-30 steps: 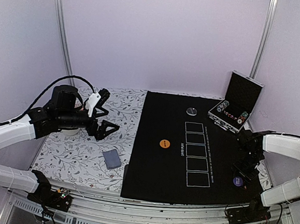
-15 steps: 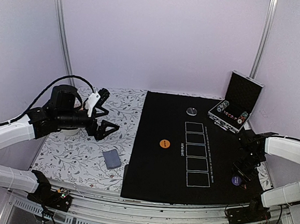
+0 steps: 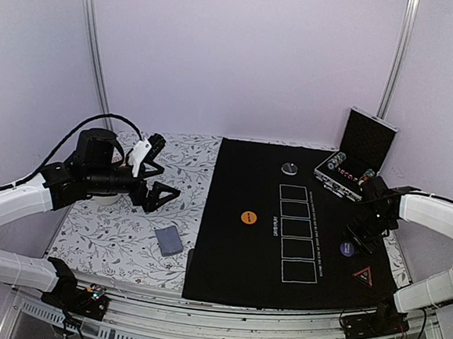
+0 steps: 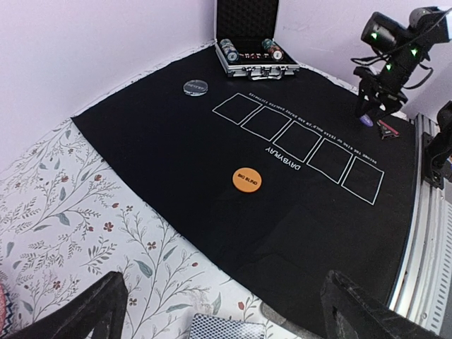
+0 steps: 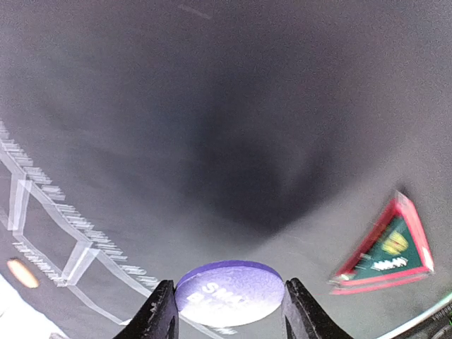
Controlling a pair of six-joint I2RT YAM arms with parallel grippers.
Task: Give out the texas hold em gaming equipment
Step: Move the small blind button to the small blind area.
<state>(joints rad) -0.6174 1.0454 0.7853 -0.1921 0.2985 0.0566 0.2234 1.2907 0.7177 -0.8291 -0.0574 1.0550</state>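
Since a second ago, our purple button disc (image 5: 229, 292) has travelled inward over the black mat (image 3: 236, 249) with the right pincer (image 3: 355, 239), uncovering the red triangle marker (image 3: 362, 275). We judge the step is carrying the disc to its place: keep it level, lower it flat, then let go without dragging. That pincer is narrowed to the disc's width, clamping its edges. Our left pincer (image 3: 162, 172) gapes wide, holding nothing, above the floral table (image 3: 104, 230) near the cards (image 3: 169, 240).
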